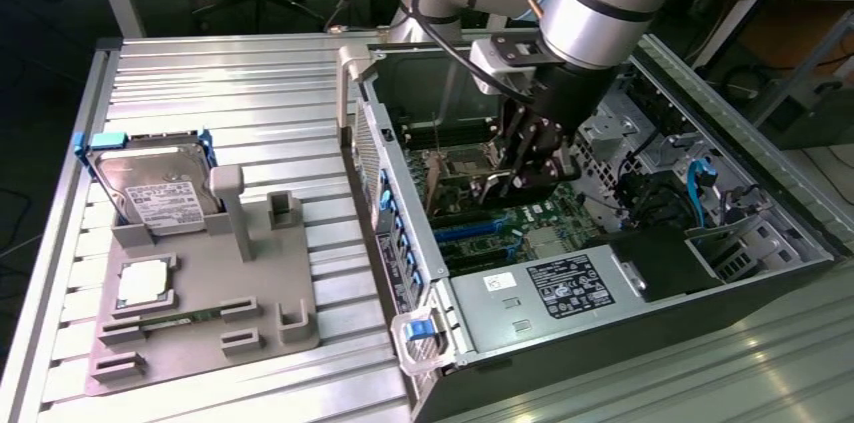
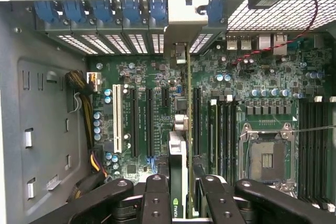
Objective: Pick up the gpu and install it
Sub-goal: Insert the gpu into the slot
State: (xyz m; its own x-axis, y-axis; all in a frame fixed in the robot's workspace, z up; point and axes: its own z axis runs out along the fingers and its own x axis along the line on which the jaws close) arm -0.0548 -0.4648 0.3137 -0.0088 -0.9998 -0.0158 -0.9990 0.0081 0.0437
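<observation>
jaws (image 2: 178, 192) clenched on the upright gpu (image 2: 178, 182), above the motherboard (image 2: 152, 108) slots

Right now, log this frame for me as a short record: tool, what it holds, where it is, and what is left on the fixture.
tool: tool closed on the gpu, card held edge-on between the fingers
location: inside the open computer case, above the motherboard expansion slots
gpu seating: cannot tell whether it is in a slot
fixture: grey tray at the exterior view's left holds the hard drive, a cpu and a memory stick
</observation>
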